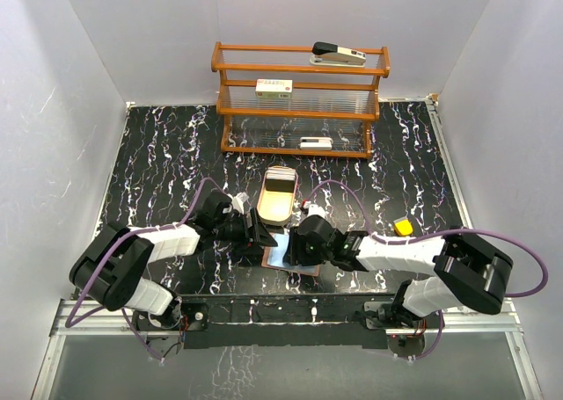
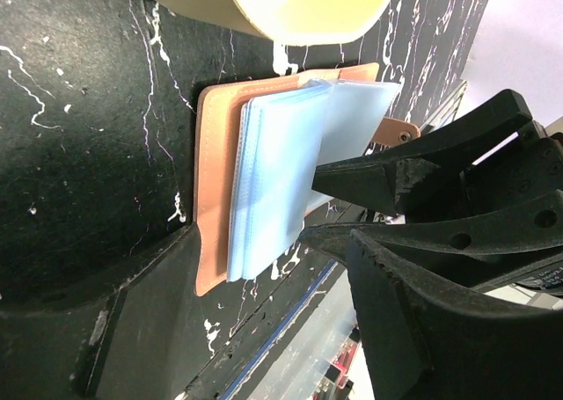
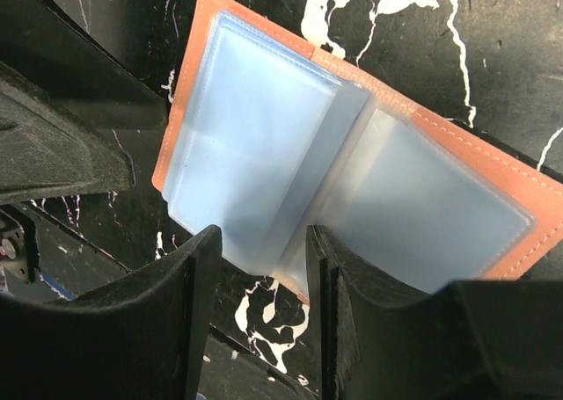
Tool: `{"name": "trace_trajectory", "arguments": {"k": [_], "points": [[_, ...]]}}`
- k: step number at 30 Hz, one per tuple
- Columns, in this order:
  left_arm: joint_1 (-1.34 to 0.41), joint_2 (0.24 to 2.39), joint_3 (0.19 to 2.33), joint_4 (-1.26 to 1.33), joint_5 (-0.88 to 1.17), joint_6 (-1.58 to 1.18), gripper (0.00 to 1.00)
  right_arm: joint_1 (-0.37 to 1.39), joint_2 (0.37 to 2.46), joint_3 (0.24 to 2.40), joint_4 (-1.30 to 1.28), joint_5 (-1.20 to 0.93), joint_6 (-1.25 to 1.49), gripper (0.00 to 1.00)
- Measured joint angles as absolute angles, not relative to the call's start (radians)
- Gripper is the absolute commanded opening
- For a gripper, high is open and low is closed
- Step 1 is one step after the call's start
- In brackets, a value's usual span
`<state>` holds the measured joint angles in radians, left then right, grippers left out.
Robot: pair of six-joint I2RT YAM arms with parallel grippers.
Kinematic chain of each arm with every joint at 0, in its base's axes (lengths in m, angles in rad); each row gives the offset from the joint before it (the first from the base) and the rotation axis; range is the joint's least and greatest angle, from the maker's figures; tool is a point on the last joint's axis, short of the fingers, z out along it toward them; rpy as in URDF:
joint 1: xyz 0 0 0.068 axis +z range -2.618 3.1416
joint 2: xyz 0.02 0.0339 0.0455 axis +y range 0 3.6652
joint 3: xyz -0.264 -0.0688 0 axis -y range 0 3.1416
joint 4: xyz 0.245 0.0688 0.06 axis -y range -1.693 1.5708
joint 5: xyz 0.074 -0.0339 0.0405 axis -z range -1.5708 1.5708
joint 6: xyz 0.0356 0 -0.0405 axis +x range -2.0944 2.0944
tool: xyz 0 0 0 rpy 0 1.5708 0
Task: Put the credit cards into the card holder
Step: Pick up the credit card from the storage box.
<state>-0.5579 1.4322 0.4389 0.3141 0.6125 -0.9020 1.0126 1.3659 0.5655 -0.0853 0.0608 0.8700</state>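
Note:
The card holder (image 1: 280, 258) lies open on the black marbled table between my two grippers, reddish-brown outside with bluish clear sleeves (image 3: 255, 145) fanned up. My right gripper (image 3: 259, 264) is partly closed, its fingertips (image 3: 195, 268) straddling the near edge of the sleeves by the spine. My left gripper (image 2: 296, 330) is open, at the holder's (image 2: 215, 180) left side, nothing between its fingers. No credit card shows clearly. A dark flat rectangle (image 1: 281, 185) lies in the tin tray, and I cannot tell whether it is a card.
A tan oval tin tray (image 1: 274, 208) sits just behind the card holder. A wooden shelf rack (image 1: 299, 101) at the back carries a stapler (image 1: 339, 54) and white boxes. A small yellow object (image 1: 403, 227) lies to the right.

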Motion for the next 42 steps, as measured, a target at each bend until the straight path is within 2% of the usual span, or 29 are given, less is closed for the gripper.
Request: {"name": "trace_trajectory", "arguments": {"k": [16,22,25,28,30,33,34,42], "points": [[-0.565,1.335,0.448,0.162,0.526,-0.845,0.69,1.013,1.341,0.504,0.008,0.07,0.902,0.4],[-0.569,1.391,0.403,0.315,0.575,-0.917,0.65,1.013,1.32,0.48,0.022,0.074,0.919,0.4],[-0.58,1.451,0.395,0.413,0.621,-0.962,0.55,1.013,1.32,0.48,0.023,0.073,0.92,0.4],[-0.593,1.477,0.395,0.447,0.628,-0.979,0.35,1.013,1.32,0.48,0.023,0.073,0.919,0.4],[-0.598,1.485,0.395,0.447,0.627,-0.982,0.18,1.013,1.32,0.48,0.023,0.074,0.918,0.4],[-0.6,1.485,0.395,0.437,0.619,-0.982,0.03,1.013,1.319,0.492,-0.001,0.078,0.905,0.42],[-0.6,1.483,0.395,0.433,0.617,-0.98,0.0,1.013,1.317,0.504,-0.026,0.081,0.891,0.43],[-0.6,1.344,0.402,0.287,0.549,-0.941,0.0,1.007,1.317,0.778,-0.282,0.196,0.691,0.49]]}}
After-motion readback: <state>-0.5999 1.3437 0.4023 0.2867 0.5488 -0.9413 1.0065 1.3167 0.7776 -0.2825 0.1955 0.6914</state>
